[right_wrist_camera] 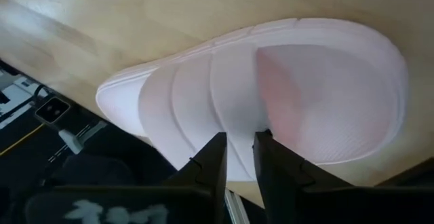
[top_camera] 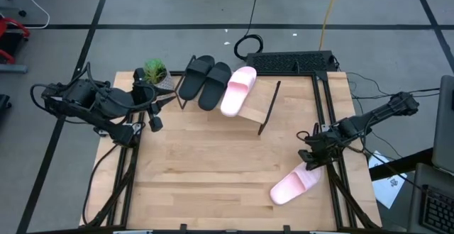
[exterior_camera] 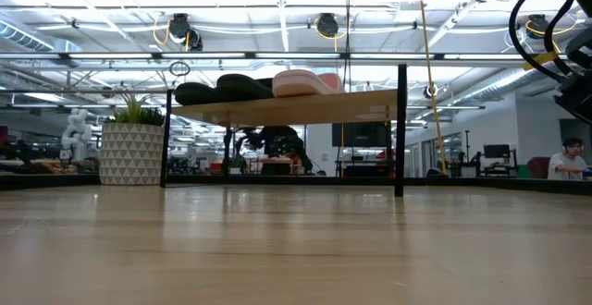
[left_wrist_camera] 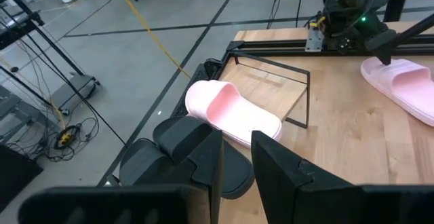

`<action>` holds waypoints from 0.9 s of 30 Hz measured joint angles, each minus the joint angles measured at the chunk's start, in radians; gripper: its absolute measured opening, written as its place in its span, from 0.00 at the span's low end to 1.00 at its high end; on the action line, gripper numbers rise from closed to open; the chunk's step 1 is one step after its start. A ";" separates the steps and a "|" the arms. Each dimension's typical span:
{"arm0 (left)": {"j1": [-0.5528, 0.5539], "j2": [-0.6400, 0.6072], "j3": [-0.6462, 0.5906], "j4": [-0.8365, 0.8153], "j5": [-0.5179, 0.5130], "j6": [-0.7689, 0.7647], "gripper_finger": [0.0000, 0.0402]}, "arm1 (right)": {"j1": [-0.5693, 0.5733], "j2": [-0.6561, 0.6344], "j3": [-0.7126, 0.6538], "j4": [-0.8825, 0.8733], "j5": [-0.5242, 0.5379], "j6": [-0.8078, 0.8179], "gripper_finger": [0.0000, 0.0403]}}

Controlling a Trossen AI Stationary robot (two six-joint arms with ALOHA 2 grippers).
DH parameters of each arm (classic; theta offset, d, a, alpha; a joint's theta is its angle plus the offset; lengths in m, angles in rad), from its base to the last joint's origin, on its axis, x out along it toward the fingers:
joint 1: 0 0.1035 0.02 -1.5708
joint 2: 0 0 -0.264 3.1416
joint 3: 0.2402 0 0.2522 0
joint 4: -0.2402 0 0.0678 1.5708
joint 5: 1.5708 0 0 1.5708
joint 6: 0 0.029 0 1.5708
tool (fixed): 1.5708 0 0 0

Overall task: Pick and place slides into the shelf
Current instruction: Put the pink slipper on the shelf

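Loose pale pink foam slide (top_camera: 296,185), smooth moulded strap with shallow ribs, lies flat on the butcher-block wood worktop (top_camera: 213,170) near the right edge, toward the near corner. Right hand (top_camera: 312,159) hovers just over its far end; in the right wrist view the two dark fingers (right_wrist_camera: 210,166) sit nearly together with a thin gap, gripping nothing, slide strap (right_wrist_camera: 271,95) right below them.

Low slanted light-wood shelf on a thin black metal frame (top_camera: 266,106) stands at the worktop's far edge. On it, left to right: two matte black slides (top_camera: 204,78) side by side, then the other pale pink slide (top_camera: 238,90) touching the second black one. Right part of the board is bare wood.

Left hand (top_camera: 152,110) waits at the far-left corner, beside a small green plant in a white patterned pot (top_camera: 156,72); fingers (left_wrist_camera: 203,156) slightly parted, holding nothing.

Centre and near-left of the worktop is open plank surface between the shelf and the loose slide.
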 joint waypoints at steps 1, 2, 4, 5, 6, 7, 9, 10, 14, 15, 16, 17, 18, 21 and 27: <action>0.000 0.000 0.000 0.000 0.000 0.000 0.20 | 0.000 -0.002 0.000 0.003 0.000 0.000 0.18; 0.000 0.000 0.000 0.000 0.000 0.000 0.20 | 0.000 -0.002 0.000 0.005 0.000 0.000 0.19; 0.000 0.000 0.000 0.000 0.001 0.000 0.20 | 0.000 -0.002 0.000 0.003 -0.001 -0.002 0.23; 0.000 0.000 0.000 0.000 0.001 0.000 0.20 | 0.000 -0.001 0.000 0.000 -0.001 -0.002 0.25; 0.000 0.000 0.000 0.000 0.001 0.000 0.20 | 0.000 -0.001 0.000 -0.005 -0.001 -0.002 0.27; 0.000 0.000 0.000 0.000 0.001 0.000 0.20 | 0.000 -0.001 0.000 -0.011 -0.002 -0.002 0.29; 0.000 0.000 0.000 0.000 0.001 0.000 0.20 | 0.000 -0.001 0.000 -0.029 -0.011 -0.001 0.33; 0.000 0.000 0.000 0.000 0.001 0.000 0.20 | 0.000 -0.001 0.000 -0.040 -0.025 0.000 0.33; 0.000 0.000 0.000 0.002 0.002 0.000 0.20 | 0.000 -0.001 0.000 -0.040 -0.026 0.001 0.34; 0.000 0.000 0.000 0.002 0.002 0.000 0.20 | 0.000 -0.001 0.000 -0.036 -0.026 0.001 0.34; 0.000 0.000 0.000 0.002 0.002 0.000 0.20 | 0.000 -0.001 0.000 -0.032 -0.027 0.002 0.34; 0.000 0.000 0.000 0.002 0.002 0.000 0.20 | 0.000 0.000 0.000 -0.027 -0.027 0.002 0.34; 0.000 0.000 0.000 0.002 0.002 0.000 0.20 | 0.000 0.002 0.000 -0.021 -0.027 0.002 0.34; 0.000 0.000 0.000 0.003 0.002 0.000 0.20 | 0.000 0.005 0.000 -0.019 -0.027 0.002 0.34; 0.000 0.000 0.000 0.003 0.002 0.002 0.20 | 0.000 0.024 0.000 -0.019 -0.027 0.002 0.34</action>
